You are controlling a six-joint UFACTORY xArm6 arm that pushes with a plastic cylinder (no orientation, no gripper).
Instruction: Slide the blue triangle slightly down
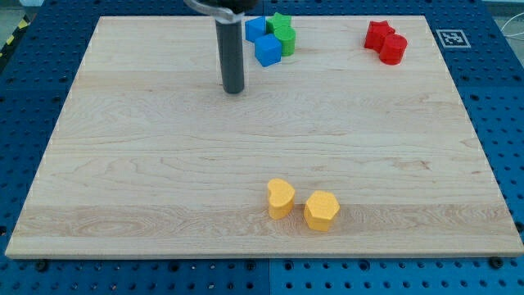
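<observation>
Wooden board [123, 188], my tip [234, 90] just left of blue blocks [263, 41]

A straight, dark grey, smooth cylindrical rod hangs from a black mount, ending in my tip [234, 90].

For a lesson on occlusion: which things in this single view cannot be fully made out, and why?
- Blue triangle: the rod covers its left side, so its shape is unclear.
- Green blocks: partly behind the blue cube, so their shapes are unclear.
- Rod's upper part: cut off by the view's top; my tip shows.
</observation>
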